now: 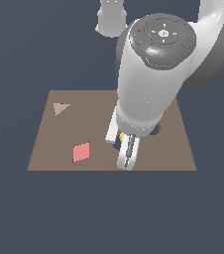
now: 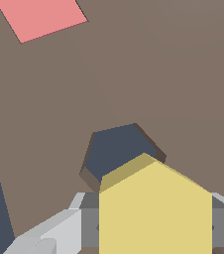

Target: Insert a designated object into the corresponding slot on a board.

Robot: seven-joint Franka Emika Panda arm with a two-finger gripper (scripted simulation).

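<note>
Outside, arm bulk hiding part of brown board (image 1: 44,149); gripper (image 1: 126,149) low over it, sliver of yellow block (image 1: 121,135) peeking beside fingers. Pink diamond tile (image 1: 81,152) and tan triangle (image 1: 60,107) well apart. Round recess (image 1: 156,131) half hidden.

Wrist-side, yellow block (image 2: 156,208) clamped between closed-in fingers (image 2: 64,230), overlapping hexagonal hole (image 2: 116,149); pink diamond tile (image 2: 39,17) far off.

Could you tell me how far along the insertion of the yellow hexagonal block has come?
Done: the gripper holds the yellow block between its fingers, lifted and carried to the board. In hand: the wrist view shows the block partly overlapping the dark hexagonal hole, so alignment looks close but unfinished. Left: centre it, lower it into the hole and release.
</note>
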